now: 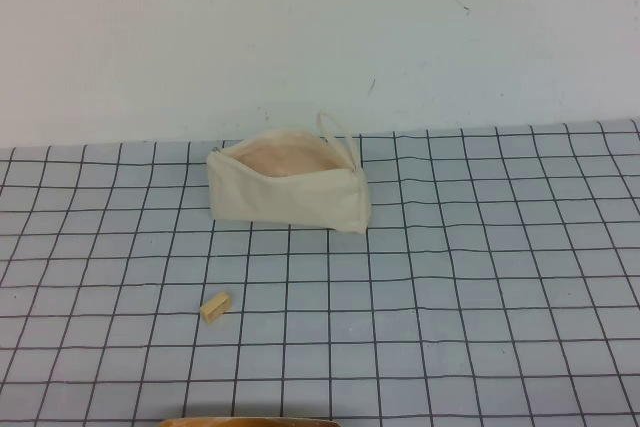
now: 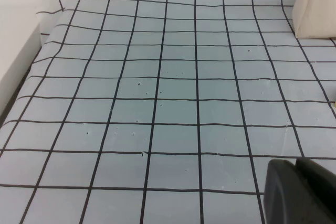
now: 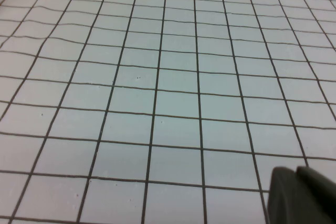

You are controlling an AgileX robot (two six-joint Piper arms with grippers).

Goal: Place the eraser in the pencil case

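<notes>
The pencil case (image 1: 288, 189) is a cream-white pouch lying on the grid mat near the back, its mouth open and showing a pinkish lining, with a thin loop strap (image 1: 338, 133) at its right end. One corner of it shows in the left wrist view (image 2: 315, 4). The eraser (image 1: 215, 307), a tiny pale yellow block, lies on the mat in front of the pouch, a little to its left. Neither arm shows in the high view. My left gripper (image 2: 296, 162) hovers over bare mat, fingers together and empty. My right gripper (image 3: 295, 170) is the same over bare mat.
The grid mat (image 1: 450, 277) covers the table up to a white wall at the back. The mat's left edge and a white border show in the left wrist view (image 2: 31, 61). A brown curved edge (image 1: 250, 421) sits at the front edge of the high view.
</notes>
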